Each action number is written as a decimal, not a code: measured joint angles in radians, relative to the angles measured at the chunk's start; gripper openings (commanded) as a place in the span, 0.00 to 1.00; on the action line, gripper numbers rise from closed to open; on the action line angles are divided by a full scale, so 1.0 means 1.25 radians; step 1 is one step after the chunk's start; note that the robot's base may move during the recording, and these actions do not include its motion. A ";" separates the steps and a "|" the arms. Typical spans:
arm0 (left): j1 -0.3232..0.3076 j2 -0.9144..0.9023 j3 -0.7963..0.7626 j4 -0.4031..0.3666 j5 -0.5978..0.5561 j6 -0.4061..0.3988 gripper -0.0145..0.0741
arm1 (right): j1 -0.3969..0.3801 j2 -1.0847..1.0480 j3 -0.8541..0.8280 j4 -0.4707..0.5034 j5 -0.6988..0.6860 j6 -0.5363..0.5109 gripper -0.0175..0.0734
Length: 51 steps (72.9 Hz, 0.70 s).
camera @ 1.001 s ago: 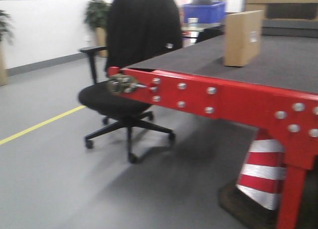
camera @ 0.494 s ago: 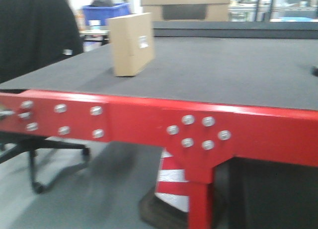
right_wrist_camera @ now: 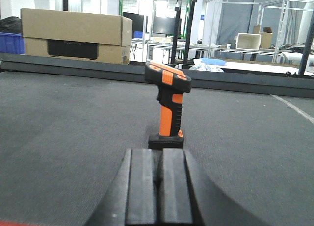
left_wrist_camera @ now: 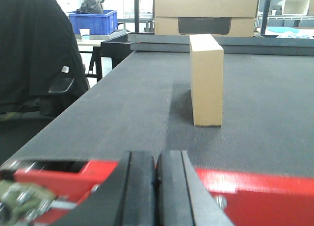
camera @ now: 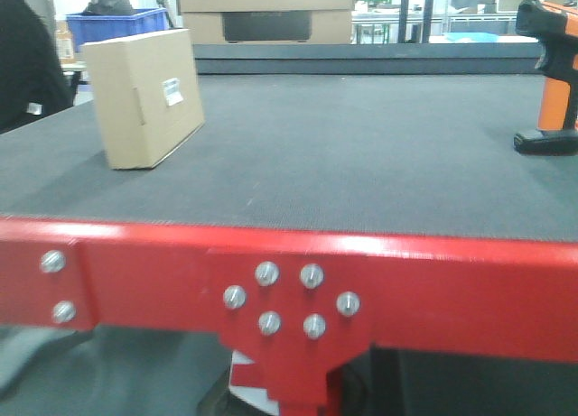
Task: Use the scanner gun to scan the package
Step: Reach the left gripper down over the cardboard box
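The package (camera: 144, 96), a tan box with a small white label, stands upright at the left of the dark table mat (camera: 343, 154); the left wrist view shows its narrow side (left_wrist_camera: 206, 79) ahead and slightly right. The scanner gun (camera: 553, 73), with its black head, orange handle and black base, stands upright at the far right edge of the front view and straight ahead in the right wrist view (right_wrist_camera: 168, 106). My left gripper (left_wrist_camera: 157, 169) is shut and empty, over the table's red front edge. My right gripper (right_wrist_camera: 159, 172) is shut and empty, just short of the scanner's base.
A large cardboard box with a dark panel (camera: 264, 10) sits behind the table's far raised edge. A chair draped in black cloth (left_wrist_camera: 29, 59) stands at the left, with a blue crate (camera: 116, 26) behind. The red bolted table frame (camera: 289, 281) runs along the front.
The front view has swung to the right: the chair and floor have mostly left the picture, the package has shifted left, and the scanner gun has come into view at the right.
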 measured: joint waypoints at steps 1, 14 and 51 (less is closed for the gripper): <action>0.000 0.000 0.000 0.000 0.000 0.000 0.05 | 0.000 0.000 0.000 0.000 0.000 0.000 0.01; 0.000 0.000 0.000 0.000 0.000 0.000 0.05 | 0.000 0.000 0.000 0.000 0.000 0.000 0.01; 0.000 0.000 0.000 0.000 0.000 0.000 0.05 | 0.004 0.000 0.000 0.000 0.000 0.000 0.01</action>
